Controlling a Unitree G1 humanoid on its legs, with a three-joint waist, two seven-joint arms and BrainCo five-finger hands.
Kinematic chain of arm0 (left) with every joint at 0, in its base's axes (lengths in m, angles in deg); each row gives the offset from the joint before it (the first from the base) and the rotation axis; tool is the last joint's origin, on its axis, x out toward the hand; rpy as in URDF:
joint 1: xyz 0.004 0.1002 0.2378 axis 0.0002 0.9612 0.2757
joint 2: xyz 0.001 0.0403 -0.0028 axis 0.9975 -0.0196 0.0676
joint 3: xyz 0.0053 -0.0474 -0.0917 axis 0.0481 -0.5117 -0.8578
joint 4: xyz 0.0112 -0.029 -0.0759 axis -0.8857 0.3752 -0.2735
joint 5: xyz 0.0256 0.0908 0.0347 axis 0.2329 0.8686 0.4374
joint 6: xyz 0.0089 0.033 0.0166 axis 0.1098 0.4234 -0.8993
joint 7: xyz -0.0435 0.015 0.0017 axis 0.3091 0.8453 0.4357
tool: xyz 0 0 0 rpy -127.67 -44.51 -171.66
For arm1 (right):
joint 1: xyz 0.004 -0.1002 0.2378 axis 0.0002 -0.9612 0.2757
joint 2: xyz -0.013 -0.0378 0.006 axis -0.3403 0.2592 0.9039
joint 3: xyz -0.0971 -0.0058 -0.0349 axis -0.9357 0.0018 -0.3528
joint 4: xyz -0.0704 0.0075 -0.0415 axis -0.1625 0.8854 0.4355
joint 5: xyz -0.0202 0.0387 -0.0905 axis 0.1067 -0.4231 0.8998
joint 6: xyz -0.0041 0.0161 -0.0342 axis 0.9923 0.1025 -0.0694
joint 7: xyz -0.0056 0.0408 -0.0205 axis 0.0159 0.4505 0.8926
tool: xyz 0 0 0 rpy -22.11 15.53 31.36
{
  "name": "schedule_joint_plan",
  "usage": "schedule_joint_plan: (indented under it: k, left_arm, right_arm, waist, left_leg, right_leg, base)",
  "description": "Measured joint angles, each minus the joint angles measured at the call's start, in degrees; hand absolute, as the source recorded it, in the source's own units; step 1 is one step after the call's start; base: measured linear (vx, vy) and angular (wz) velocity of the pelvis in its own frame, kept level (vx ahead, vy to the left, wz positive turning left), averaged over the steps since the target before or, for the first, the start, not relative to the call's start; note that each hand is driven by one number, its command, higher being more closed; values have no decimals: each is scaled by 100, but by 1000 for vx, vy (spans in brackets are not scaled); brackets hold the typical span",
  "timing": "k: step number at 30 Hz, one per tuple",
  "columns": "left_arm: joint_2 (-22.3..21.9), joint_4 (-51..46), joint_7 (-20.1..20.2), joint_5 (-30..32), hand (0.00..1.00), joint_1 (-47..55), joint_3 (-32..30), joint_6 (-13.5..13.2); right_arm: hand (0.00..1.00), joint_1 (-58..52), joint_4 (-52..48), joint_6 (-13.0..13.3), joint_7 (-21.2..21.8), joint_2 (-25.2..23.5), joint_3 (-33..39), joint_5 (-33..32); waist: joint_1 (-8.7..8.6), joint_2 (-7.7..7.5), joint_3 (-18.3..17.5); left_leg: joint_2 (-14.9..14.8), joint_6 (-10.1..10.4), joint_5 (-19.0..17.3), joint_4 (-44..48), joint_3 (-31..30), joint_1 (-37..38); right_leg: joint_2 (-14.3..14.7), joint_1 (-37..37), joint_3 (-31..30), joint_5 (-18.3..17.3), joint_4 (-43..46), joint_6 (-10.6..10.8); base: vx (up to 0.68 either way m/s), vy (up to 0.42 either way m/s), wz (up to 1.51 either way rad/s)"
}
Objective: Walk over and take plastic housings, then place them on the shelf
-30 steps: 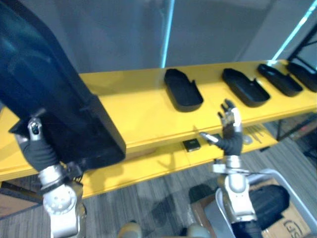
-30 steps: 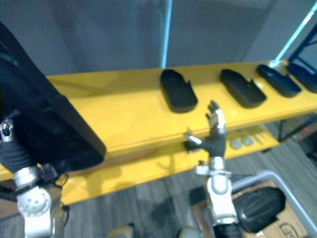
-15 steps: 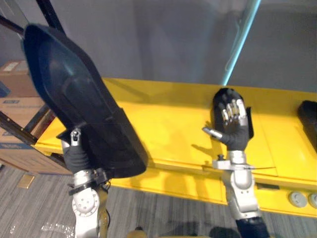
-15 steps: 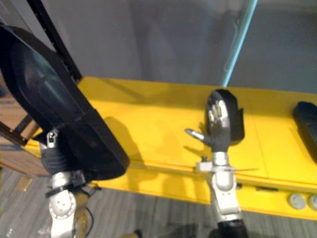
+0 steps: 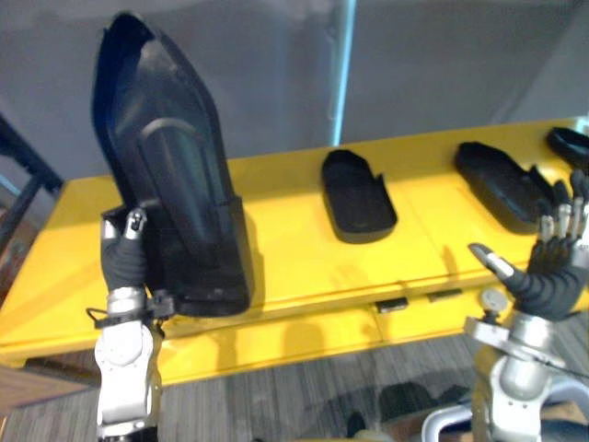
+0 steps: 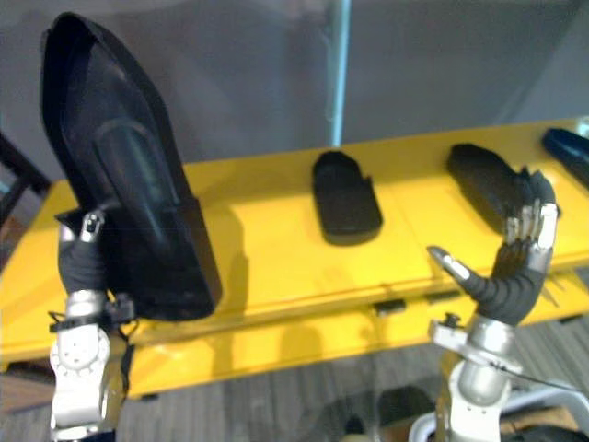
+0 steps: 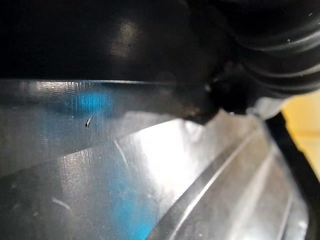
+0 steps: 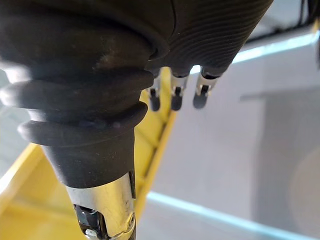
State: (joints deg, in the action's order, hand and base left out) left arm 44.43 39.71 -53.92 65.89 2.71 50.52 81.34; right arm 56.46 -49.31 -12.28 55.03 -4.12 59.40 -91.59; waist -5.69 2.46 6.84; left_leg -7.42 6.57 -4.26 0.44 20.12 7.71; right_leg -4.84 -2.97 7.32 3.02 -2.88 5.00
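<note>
Left eye view: black housing [image 5: 170,184] upright in left robot hand [image 5: 124,262]

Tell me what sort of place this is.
Probably a factory or warehouse storage area: a long yellow shelf carries black housings laid in a row, the left hand holds up another big housing, and grey floor runs below.

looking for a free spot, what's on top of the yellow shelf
On the yellow shelf: a middle housing, a right housing, a far-right housing. The raised large housing hides part of its left side.
</note>
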Motion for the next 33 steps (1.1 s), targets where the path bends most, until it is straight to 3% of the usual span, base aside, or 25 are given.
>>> schedule_joint_plan:
  k: [1, 8, 11, 16, 20, 27, 33]
  left_arm:
    - [20, 90, -6, 4, 100, -57, -3, 58]
    - [993, 3384, -165, -42, 100, -1284, -287, 1343]
    - [1314, 4371, -128, -426, 100, -1793, -286, 1630]
    - [1617, 5196, 61, -742, 100, -2443, -264, 1810]
    - [1656, 5554, 200, -749, 100, -2793, -163, 1916]
    - [1763, 5944, 310, -715, 100, -3102, 443, 1929]
    - [1762, 6251, 314, -586, 100, -3538, 1169, 1992]
  right_arm:
    - [0, -16, -1, -8, 23, 1, 20, -26]
    - [0, -336, -6, -130, 849, 61, 141, -632]
    - [0, -411, -10, -194, 1164, 101, 160, -757]
    - [0, -388, -16, -421, 1318, 362, -87, -930]
    - [0, -358, -219, -535, 1807, 583, -715, -1003]
    - [0, -2, -429, -878, 2780, 1071, -2226, -1340]
    - [0, 823, -372, -1071, 2806, 1487, -2757, -1375]
  waist:
    - [-16, 11, 6]
    - [-441, 317, 166]
    - [-542, 439, 253]
    - [-670, 627, 472]
    - [-759, 743, 641]
    - [-752, 770, 722]
    - [-598, 735, 896]
  left_leg:
    - [0, 2, -4, 0, 15, 10]
    - [27, -48, -46, 1, 436, 27]
    - [41, -51, -44, -1, 505, 25]
    - [77, -89, -19, -25, 525, 19]
    - [118, -180, 45, -67, 386, -6]
    - [149, -229, 118, -86, 34, -97]
    - [274, -264, 325, -80, -327, -317]
  right_leg:
    - [1, 0, -13, 1, 1, 1]
    - [29, 219, -451, 170, -94, 12]
    - [33, 275, -551, 200, -96, 19]
    - [11, 291, -602, 264, -160, 28]
    - [-14, 301, -598, 290, -166, 33]
    - [-75, 300, -465, 298, -170, 42]
    - [-269, 357, -251, 305, -170, 47]
  base:
    - [-22, 2, -35]
    - [-48, 1, -30]
    - [-41, -11, -17]
    - [-39, -12, -7]
    - [-38, -22, 3]
    - [-32, -9, 11]
    - [-85, 5, 24]
